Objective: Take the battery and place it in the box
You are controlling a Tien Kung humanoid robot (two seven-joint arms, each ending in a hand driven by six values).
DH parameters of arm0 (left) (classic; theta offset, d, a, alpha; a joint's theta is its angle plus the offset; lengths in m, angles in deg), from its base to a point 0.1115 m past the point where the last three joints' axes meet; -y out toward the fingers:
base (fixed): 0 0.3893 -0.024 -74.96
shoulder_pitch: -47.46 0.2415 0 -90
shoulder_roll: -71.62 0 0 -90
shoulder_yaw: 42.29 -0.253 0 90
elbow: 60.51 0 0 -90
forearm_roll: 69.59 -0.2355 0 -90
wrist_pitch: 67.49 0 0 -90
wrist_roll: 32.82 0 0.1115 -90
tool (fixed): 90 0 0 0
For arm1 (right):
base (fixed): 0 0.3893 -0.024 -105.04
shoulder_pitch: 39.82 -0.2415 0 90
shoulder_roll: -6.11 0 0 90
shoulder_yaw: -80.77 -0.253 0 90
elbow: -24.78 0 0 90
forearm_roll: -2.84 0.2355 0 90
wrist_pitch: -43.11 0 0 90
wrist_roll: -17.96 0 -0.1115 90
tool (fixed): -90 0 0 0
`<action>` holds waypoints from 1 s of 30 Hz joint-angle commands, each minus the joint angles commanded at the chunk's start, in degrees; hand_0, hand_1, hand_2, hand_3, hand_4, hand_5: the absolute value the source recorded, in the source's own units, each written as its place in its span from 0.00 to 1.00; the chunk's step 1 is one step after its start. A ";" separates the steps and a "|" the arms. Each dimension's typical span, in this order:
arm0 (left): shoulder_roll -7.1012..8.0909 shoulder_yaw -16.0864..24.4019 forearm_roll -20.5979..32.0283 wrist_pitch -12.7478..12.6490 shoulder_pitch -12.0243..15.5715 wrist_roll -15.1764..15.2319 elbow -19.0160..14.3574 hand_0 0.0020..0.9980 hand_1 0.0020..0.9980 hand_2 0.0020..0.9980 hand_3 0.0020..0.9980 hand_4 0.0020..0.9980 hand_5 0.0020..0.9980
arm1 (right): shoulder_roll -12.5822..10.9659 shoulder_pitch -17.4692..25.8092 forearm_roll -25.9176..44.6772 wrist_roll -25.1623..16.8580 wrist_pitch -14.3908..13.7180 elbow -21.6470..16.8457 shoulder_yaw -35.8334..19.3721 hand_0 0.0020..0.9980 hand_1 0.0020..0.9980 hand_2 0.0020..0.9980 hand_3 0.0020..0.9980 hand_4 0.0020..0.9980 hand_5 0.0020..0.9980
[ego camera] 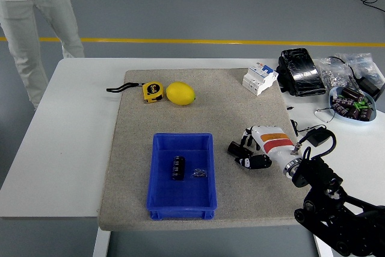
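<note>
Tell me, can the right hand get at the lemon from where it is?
Probably yes. The right hand rests nearly closed on the mat, and the stretch up to the lemon looks bare, though it's a long reach.

Blue box (180,200) glossy plastic; mat (228,112) rough beige cloth; lemon (180,93) smooth, matt; table (78,118) smooth white.

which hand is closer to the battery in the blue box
Right. The right hand rests on the mat just right of the blue box, with the battery lying inside that box. The left hand is out of view.
</note>
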 joint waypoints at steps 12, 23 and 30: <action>-0.07 0.38 -0.65 0.04 0.40 -0.28 0.00 0.72 0.71 0.75 0.68 0.71 0.67 | -0.04 0.39 0.03 0.29 -0.30 -0.88 0.14 0.14 0.32 0.43 0.48 0.89 0.20; 0.01 0.62 -1.08 0.16 0.48 -0.39 -0.01 0.72 0.71 0.75 0.68 0.71 0.67 | -0.46 0.27 0.95 0.48 -0.55 -2.13 -0.83 0.13 0.30 0.42 0.48 0.89 0.19; 0.03 0.34 -0.66 0.00 0.23 -0.25 0.03 0.72 0.71 0.75 0.68 0.71 0.67 | -1.49 -0.14 0.66 0.69 -0.53 -3.18 -2.22 0.13 0.30 0.42 0.48 0.86 0.17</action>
